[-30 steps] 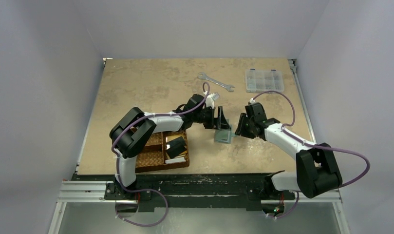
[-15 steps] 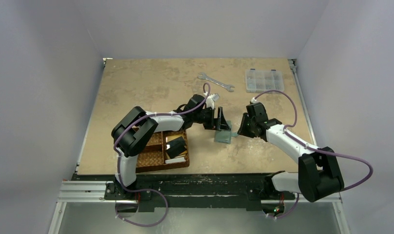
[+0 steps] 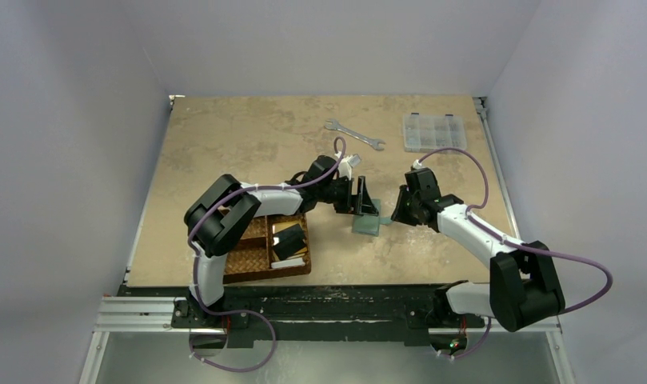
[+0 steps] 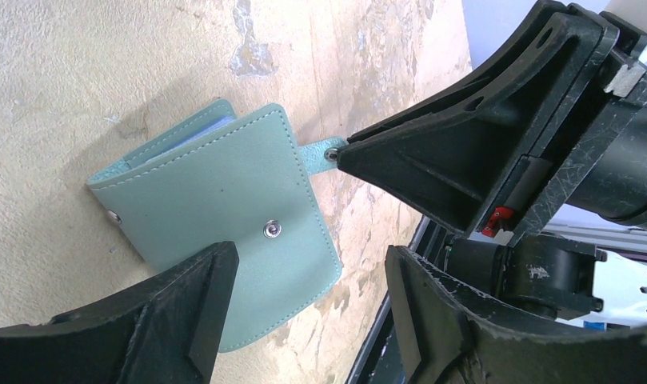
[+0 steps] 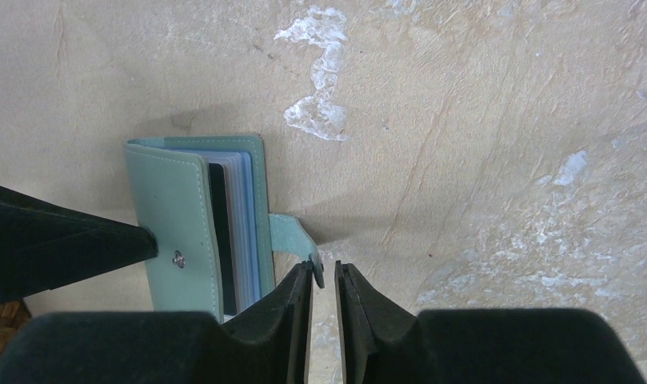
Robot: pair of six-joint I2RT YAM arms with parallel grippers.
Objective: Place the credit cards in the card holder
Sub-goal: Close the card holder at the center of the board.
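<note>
Seemingly, the right pincer (image 5: 324, 272), narrowed to a slit, is closing on the limp snap tab (image 5: 292, 232) of the small flat grey-green card holder (image 4: 224, 192) lying just ahead of it, while the wide-spread left pincer (image 4: 308, 264) is straddling its light, floppy corner.

You've got a card holder (image 4: 224, 200) in matt teal leather-look material, fine grain, pale stitching. Its snap studs (image 4: 270, 230) are shiny metal. Inside it the pockets (image 5: 244, 224) look like smooth translucent plastic. Under it the table (image 5: 480, 160) is matt, mottled beige and stone-like, with chalky pale patches. At the card holder, the left gripper (image 4: 308, 276) and right gripper (image 5: 322, 276) are matt black plastic, scuffed. Left of it is a brown woven basket (image 3: 244, 262). Beyond it are a bright metal wrench (image 3: 353, 134) and a clear plastic compartment box (image 3: 434, 132).
</note>
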